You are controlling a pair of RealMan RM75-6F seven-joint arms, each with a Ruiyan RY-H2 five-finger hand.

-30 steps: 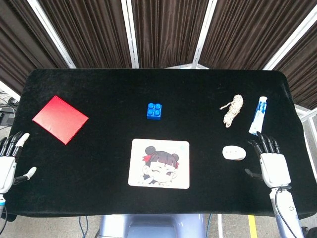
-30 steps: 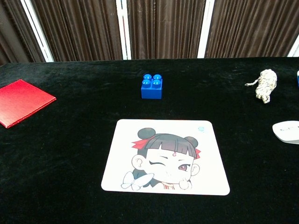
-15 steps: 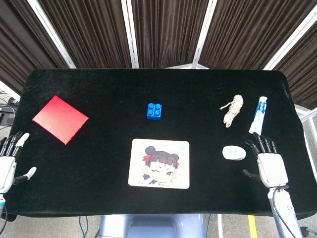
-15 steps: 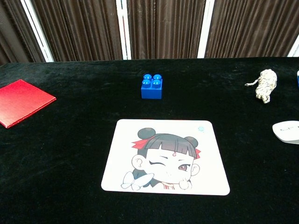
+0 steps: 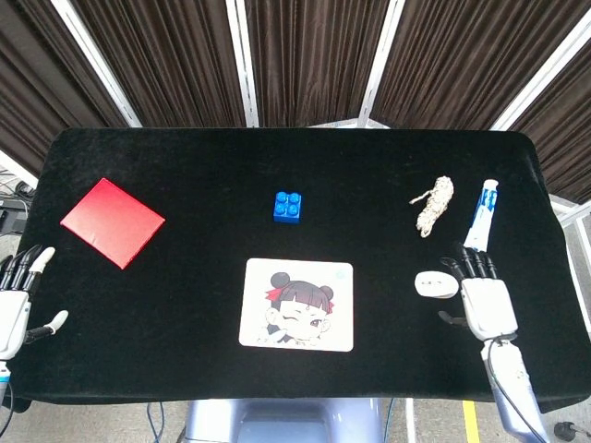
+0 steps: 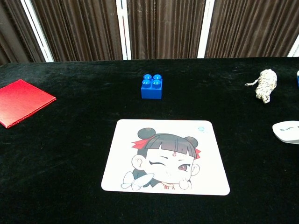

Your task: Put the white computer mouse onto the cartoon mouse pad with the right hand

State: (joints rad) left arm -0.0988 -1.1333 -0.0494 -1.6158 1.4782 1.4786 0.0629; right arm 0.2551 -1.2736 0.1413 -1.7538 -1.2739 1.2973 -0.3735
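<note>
A: Start at the left edge of the table point(image 5: 185, 157). What's there?

B: The left hand point(image 5: 17, 309) hovers off the near-left corner, fingers apart, holding nothing. It hasn't shifted in the last second. Next comes a red square card point(image 5: 112, 221) near the left edge, then a blue toy brick point(image 5: 289, 206) about mid-table.

A: And the cartoon mouse pad point(image 5: 297, 304)?

B: It lies flat by the near edge, centre, with nothing on it.

A: What has changed?

B: The right hand point(image 5: 484, 300). A second ago it sat further right and nearer the front edge; it has slid left and forward, and its fingertips point(image 5: 454, 265) are now just beside the white computer mouse point(image 5: 435, 284). The fingers are spread, empty. I can't tell if they touch it.

A: So the mouse?

B: Unmoved, on the cloth right of the pad, well apart from it. I judge the reach nearly done, the grasp not yet made.

A: Any containers?

B: None. Only a rope bundle point(image 5: 432, 205) and a blue-and-white tube point(image 5: 481, 214) toward the right edge.
</note>
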